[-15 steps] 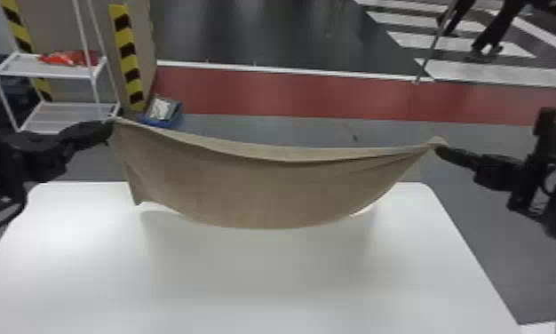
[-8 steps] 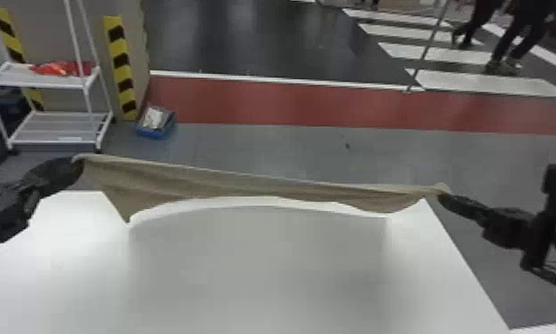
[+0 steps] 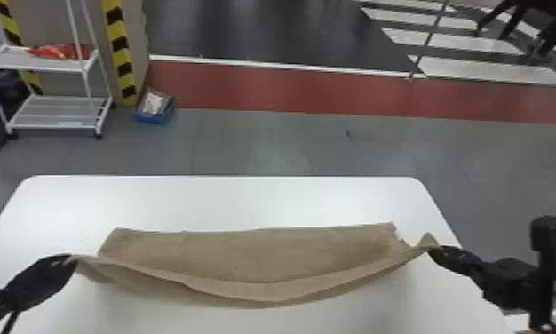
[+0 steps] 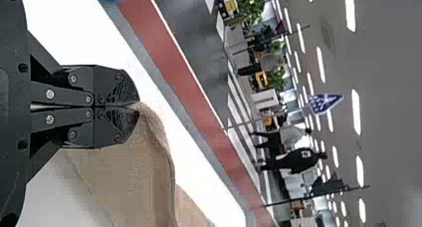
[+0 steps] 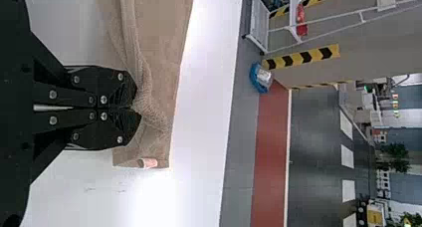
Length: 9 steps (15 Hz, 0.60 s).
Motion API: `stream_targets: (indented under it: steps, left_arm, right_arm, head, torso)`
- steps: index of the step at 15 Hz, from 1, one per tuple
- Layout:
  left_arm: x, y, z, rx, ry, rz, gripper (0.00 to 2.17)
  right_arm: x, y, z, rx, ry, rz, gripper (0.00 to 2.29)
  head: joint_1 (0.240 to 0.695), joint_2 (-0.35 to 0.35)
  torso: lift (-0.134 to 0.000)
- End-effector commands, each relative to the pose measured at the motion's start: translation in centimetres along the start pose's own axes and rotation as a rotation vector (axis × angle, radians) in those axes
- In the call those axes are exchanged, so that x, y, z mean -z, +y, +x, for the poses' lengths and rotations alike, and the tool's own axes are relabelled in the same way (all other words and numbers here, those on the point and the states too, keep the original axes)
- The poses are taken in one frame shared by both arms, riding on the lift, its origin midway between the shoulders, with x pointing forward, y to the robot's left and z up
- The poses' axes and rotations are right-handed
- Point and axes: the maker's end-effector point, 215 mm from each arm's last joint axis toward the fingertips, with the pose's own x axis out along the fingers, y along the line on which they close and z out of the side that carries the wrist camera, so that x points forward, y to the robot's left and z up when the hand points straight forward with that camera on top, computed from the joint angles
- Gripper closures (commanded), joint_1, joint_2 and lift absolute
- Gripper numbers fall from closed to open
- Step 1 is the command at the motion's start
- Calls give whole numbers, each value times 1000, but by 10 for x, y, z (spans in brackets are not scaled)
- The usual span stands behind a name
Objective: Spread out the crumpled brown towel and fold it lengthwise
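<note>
Stretched between both arms, the brown towel (image 3: 264, 253) has its far part lying on the white table and its near edge held up, sagging in the middle. At its near left corner my left gripper (image 3: 70, 260) is shut on the cloth; at the near right corner my right gripper (image 3: 433, 249) is shut on it too. In the left wrist view the left gripper (image 4: 137, 106) pinches the towel (image 4: 134, 182) at its tips. The right wrist view has the right gripper (image 5: 135, 109) closed on the bunched towel (image 5: 164, 48), with a small pale tag near one corner.
The white table (image 3: 228, 200) extends beyond the towel's far edge and to both sides. On the floor past it stand a white shelf cart (image 3: 59, 66) at the back left and a blue box (image 3: 155, 106) beside a striped post.
Both grippers have come lower and nearer with the towel. It hung in the air before; its far part now rests on the table while the near edge stays raised.
</note>
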Motion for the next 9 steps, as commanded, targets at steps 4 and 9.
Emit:
stream_targets:
  steps: [4,9]
  left_arm:
    - [43,-29,-34,127,94,36,1345]
    - [64,-30,-62,265,208,98,1345]
  right_arm:
    - [19,-4,-11,-22,36,-1,1787]
    - [34,-10,-26,-71,110,-42,1787]
  head:
    - [695,-217]
    - [695,-224]
  torso:
    - [0]
    - [0]
